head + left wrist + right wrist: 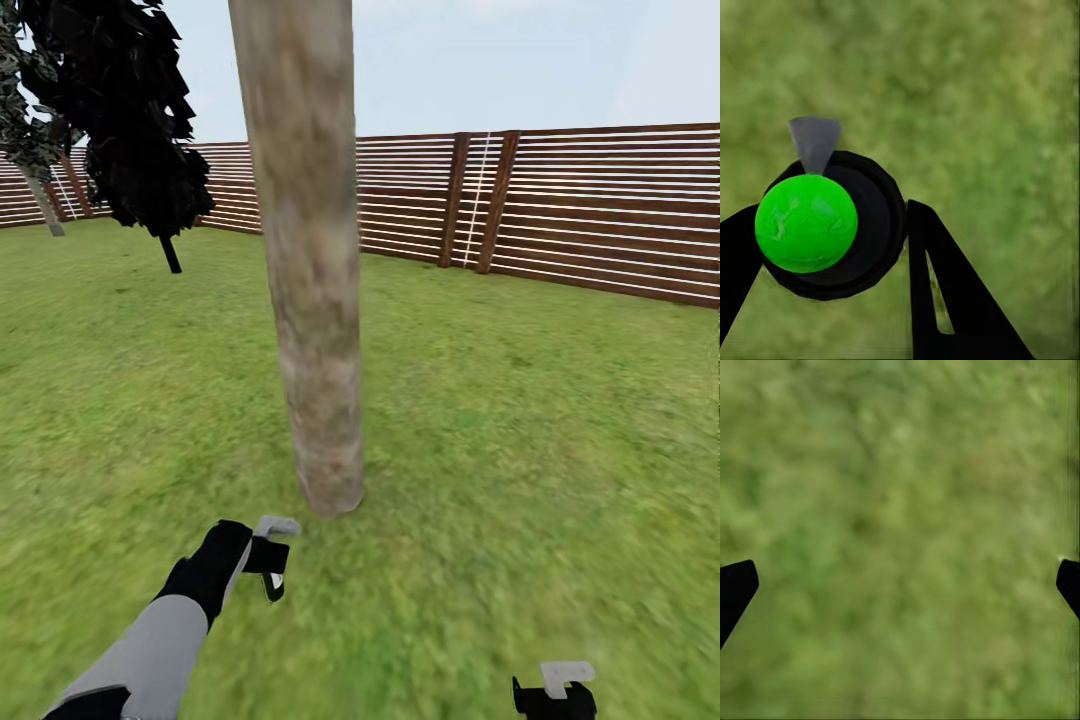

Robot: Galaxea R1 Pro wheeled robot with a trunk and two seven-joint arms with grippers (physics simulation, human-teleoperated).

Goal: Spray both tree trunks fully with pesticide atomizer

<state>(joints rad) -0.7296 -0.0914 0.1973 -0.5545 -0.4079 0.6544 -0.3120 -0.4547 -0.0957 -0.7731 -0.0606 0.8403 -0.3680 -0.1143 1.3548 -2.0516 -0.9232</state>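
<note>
A thick grey-beige tree trunk [310,260] rises from the grass straight ahead in the head view. My left gripper [272,572] hovers just in front of its base, to the left. In the left wrist view the pesticide atomizer [832,223], a round black body with a bright green cap and a grey nozzle, sits clamped between the two black fingers [945,292], over grass. My right gripper [556,695] hangs low at the bottom right of the head view; the right wrist view shows its fingertips [736,589] wide apart with only lawn between them.
A black-leaved cone-shaped tree [130,110] stands at the back left. A brown slatted fence [560,205] closes the lawn behind. Open grass [560,430] spreads to the right of the trunk and on the left side.
</note>
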